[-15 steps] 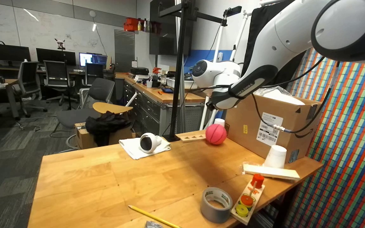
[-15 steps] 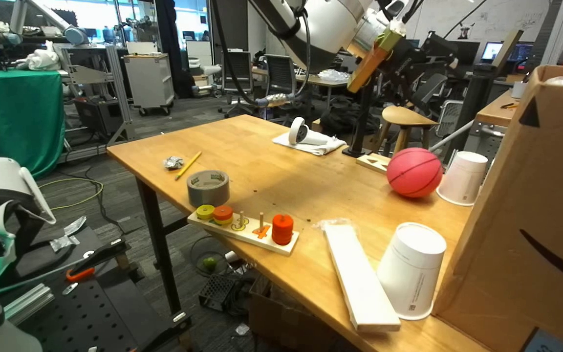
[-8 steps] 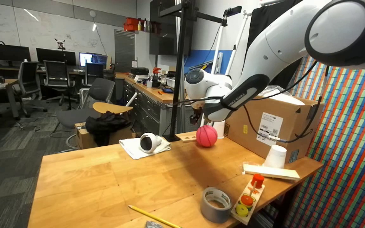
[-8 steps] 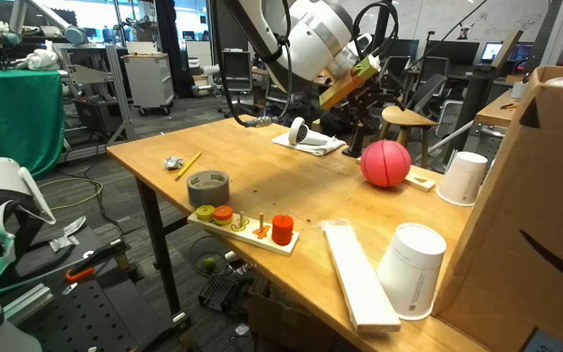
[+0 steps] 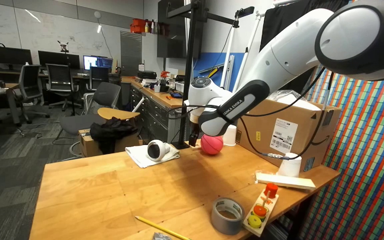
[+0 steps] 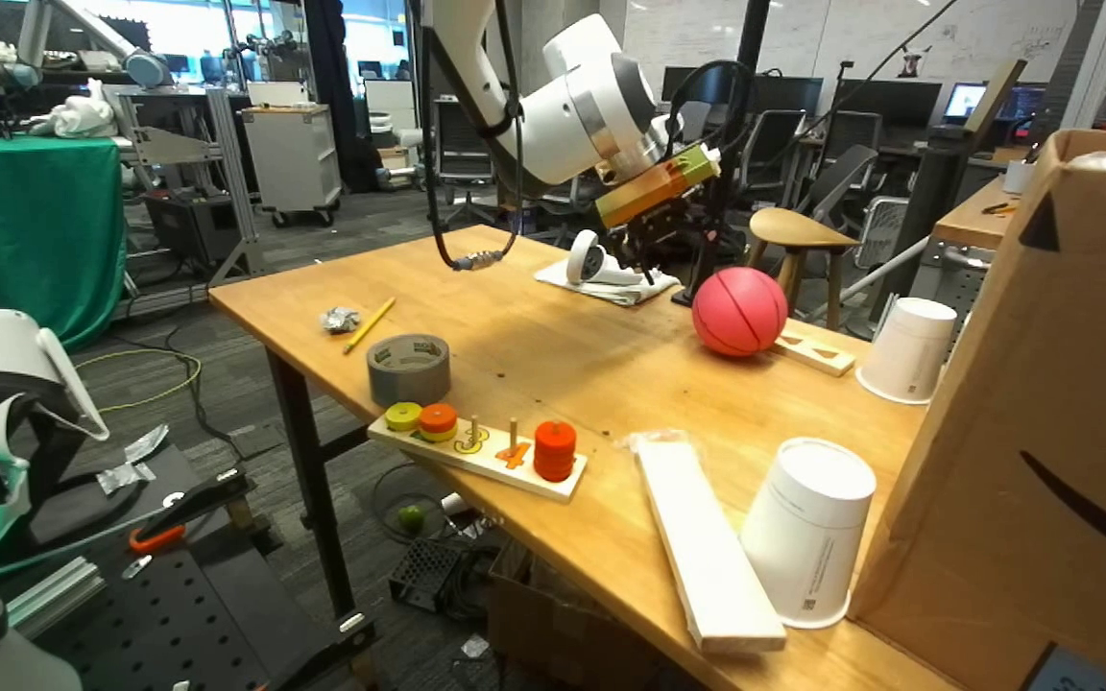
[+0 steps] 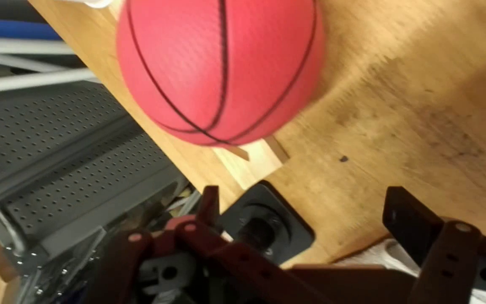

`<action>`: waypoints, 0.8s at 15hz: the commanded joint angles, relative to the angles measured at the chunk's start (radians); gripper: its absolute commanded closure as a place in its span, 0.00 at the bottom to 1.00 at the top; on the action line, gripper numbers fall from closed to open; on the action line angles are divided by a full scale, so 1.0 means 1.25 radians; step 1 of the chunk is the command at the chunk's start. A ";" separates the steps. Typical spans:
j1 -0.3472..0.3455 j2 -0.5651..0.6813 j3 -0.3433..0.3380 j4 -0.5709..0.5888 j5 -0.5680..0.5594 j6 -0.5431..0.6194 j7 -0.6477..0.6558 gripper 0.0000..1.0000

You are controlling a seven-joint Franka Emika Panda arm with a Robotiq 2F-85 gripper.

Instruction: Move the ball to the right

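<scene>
The pinkish-red ball with dark seams rests on the table near its back edge, partly over or in front of a flat wooden piece; it also shows in an exterior view. In the wrist view the ball is large at the top, its upper part cut off. My gripper is open, with nothing between its fingers. In an exterior view the gripper hangs just left of the ball; it also shows in an exterior view. The ball lies outside the jaws; I cannot tell whether the gripper touches it.
A black post base stands close to the fingers. A wooden piece with triangular cutouts lies by the ball. A white cup and a cardboard box stand right. A white camera sits on a cloth. The tape roll is in front.
The ball has moved left in both exterior views, its seams turned, leaving the white cup and uncovering part of the wooden piece. My arm and gripper have moved left and down.
</scene>
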 commanded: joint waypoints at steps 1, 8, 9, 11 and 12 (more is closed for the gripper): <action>0.003 -0.034 0.036 -0.058 0.077 0.012 -0.181 0.00; 0.000 0.023 0.036 0.032 0.145 -0.029 -0.443 0.00; -0.001 0.031 0.030 0.051 0.152 -0.036 -0.458 0.00; 0.001 0.051 0.012 0.099 0.166 -0.061 -0.469 0.00; 0.003 0.062 0.006 0.125 0.176 -0.083 -0.475 0.00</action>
